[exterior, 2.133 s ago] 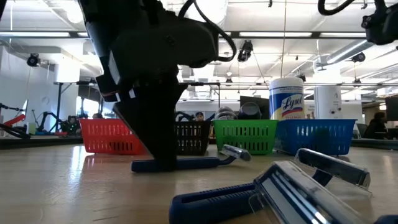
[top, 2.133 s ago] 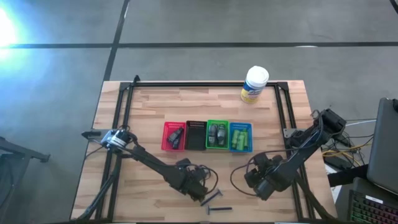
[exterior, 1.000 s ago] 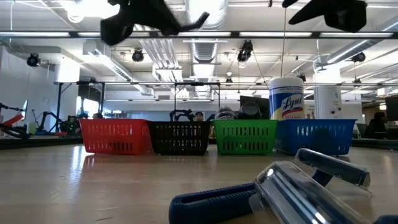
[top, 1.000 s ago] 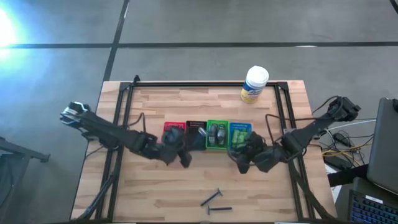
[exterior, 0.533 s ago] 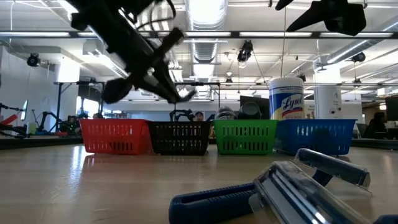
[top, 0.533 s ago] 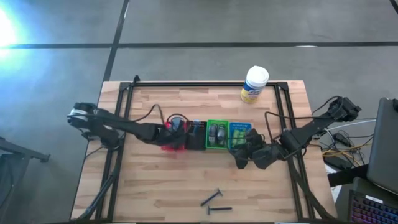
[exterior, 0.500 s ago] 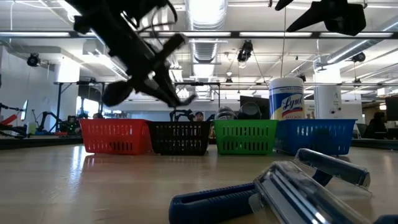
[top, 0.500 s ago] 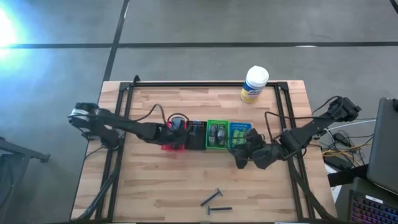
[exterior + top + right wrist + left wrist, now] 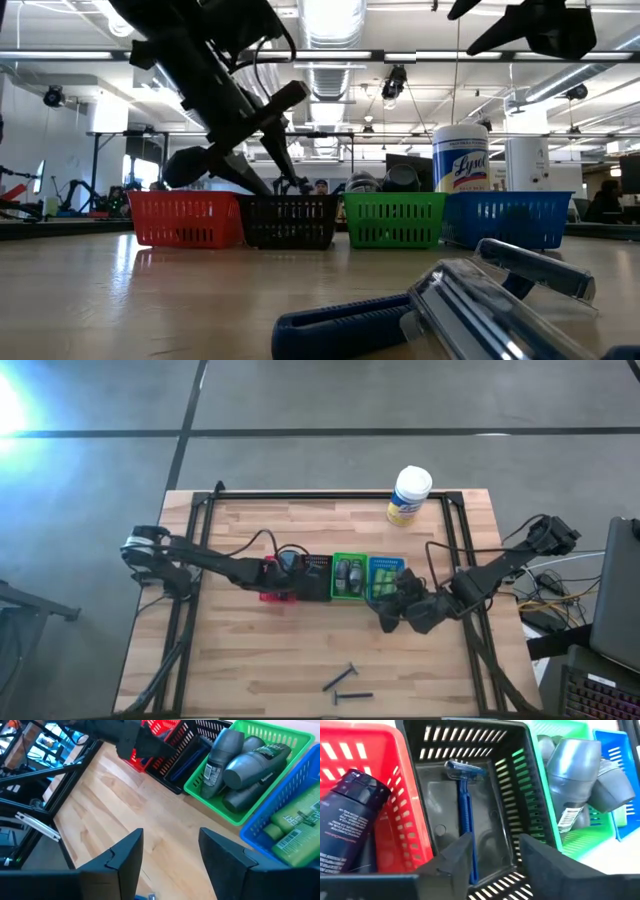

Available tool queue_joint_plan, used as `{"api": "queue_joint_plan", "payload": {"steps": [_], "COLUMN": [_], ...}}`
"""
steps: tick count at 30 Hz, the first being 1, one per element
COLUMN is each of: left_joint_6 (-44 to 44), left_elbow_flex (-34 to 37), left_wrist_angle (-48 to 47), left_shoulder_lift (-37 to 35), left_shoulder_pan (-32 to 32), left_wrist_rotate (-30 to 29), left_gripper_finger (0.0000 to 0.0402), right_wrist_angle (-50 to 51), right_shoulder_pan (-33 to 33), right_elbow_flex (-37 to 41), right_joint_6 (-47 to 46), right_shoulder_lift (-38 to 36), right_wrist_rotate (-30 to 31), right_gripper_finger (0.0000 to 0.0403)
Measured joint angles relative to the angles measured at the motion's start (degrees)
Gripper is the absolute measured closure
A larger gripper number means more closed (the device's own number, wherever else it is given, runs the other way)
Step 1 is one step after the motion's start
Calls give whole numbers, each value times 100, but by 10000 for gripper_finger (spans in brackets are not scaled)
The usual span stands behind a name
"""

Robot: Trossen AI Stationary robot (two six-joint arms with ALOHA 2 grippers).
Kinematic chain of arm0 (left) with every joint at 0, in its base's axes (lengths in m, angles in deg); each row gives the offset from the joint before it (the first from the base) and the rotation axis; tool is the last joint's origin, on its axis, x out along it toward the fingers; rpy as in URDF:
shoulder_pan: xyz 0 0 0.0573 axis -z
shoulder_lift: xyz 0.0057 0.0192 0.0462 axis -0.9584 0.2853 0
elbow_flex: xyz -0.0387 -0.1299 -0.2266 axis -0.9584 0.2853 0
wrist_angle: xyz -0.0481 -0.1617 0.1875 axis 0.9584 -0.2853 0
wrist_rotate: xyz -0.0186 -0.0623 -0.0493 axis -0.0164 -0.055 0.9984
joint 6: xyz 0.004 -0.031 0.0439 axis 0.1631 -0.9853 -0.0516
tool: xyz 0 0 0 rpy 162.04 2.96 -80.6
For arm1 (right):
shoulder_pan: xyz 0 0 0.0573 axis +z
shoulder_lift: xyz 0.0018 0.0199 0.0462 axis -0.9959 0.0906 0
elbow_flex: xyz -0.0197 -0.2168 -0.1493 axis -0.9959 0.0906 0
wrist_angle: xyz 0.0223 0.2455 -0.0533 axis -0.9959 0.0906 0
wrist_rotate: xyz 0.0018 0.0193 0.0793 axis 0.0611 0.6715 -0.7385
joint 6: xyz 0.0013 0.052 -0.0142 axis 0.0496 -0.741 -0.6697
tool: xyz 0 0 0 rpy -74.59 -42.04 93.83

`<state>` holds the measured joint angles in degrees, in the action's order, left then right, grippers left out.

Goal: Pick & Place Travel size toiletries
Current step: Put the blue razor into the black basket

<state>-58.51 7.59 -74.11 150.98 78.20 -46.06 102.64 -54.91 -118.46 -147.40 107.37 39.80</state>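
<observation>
Hovered with the left hand (image 9: 490,852) directly above the black slotted plastic bin (image 9: 515,795), fingers spread and holding nothing. Lay just ahead of that hand, flat on the bin's floor, a blue-handled disposable razor (image 9: 465,805), handle end showing in the gap between the fingers. Stood just to one side of the hand the red slotted bin (image 9: 350,750) with a dark black cylindrical bottle (image 9: 347,827) inside; sat to the other side the green slotted bin (image 9: 349,577) packed with grey oval bottles (image 9: 575,775), and beyond it the blue slotted bin (image 9: 387,579) with bright green tubes (image 9: 295,827). Hung the right hand (image 9: 167,852) over bare wooden bench (image 9: 240,660) in front of the green and blue bins, fingers apart and empty. Rested well away from both hands, near the bench's front edge, two more blue-handled razors (image 9: 343,687), close together, neither touched. Stood the white-and-yellow wipes canister (image 9: 409,496) at the far edge of the bench, well apart from both hands.
</observation>
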Motion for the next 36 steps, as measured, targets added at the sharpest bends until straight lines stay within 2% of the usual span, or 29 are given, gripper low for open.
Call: {"api": "queue_joint_plan", "payload": {"steps": [3, 9, 13, 18, 22, 25, 31, 36], "left_joint_6": [237, 2500, 3524, 3582, 3691, 3696, 3606, 3607], "left_elbow_flex": [-25, -478, -751, -1088, -1651, -2351, -4263, -5332], "left_wrist_angle": [23, 292, 284, 272, 261, 45, -1958, -2293], "left_shoulder_lift": [-152, -431, -285, 250, 1009, 1748, 3101, 3705], "left_shoulder_pan": [68, 834, 1515, 2177, 2505, 2559, 2543, 2616], "left_wrist_rotate": [11, 593, 566, 406, 94, 58, 33, 83], "left_gripper_finger": [217, 211, 213, 213, 213, 213, 213, 213], "right_wrist_angle": [69, 345, 537, 753, 793, 873, 1321, 1557], "right_shoulder_pan": [25, 74, 129, 210, 329, 434, 717, 1043], "right_elbow_flex": [1, 9, 9, 11, 13, 13, 17, 20], "right_joint_6": [29, 47, 47, -5, -23, -32, -412, -853], "right_shoulder_lift": [0, -4, -7, -7, -7, -8, -9, -9], "right_wrist_rotate": [-30, -281, -329, -355, -381, -404, -470, -468], "right_gripper_finger": [222, 226, 216, 201, 190, 182, 165, 147]}}
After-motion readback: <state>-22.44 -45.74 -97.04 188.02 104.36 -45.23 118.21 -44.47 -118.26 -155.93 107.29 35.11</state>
